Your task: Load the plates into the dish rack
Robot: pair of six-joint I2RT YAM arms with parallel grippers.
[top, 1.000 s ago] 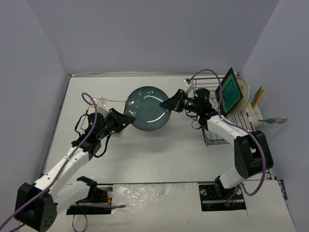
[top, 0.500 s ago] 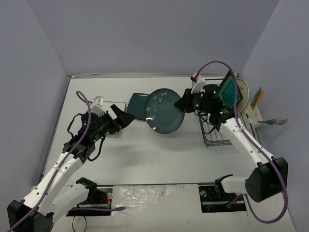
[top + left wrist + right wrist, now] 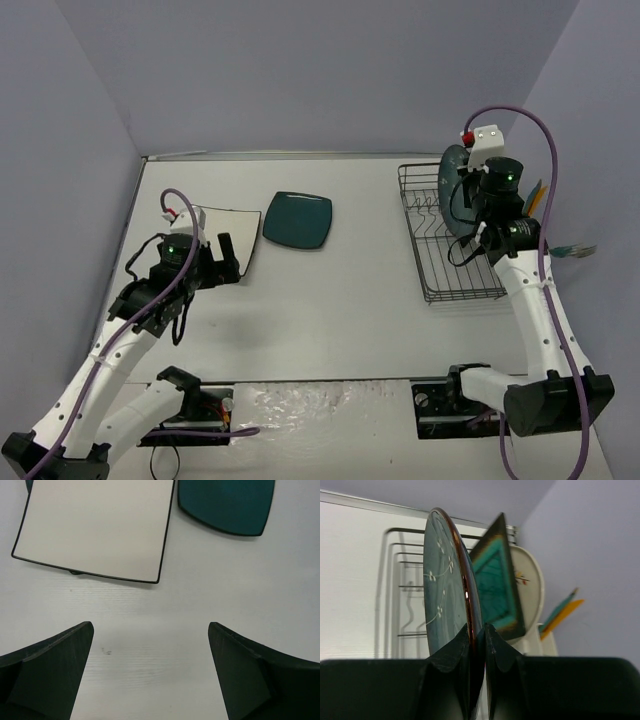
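Wall [image 3: 580, 530] behind plate [image 3: 442, 590] in right fingers [image 3: 452, 652]

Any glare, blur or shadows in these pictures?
Top view: even light, a soft shadow on the table beneath the left arm. Right wrist view: a bright glint down the rim of the flecked plate in the right gripper. Left wrist view: white plate sharp, dark fingers slightly soft.

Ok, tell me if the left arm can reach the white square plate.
Probably yes: the left gripper hangs open just short of the white square plate, with nothing between them.
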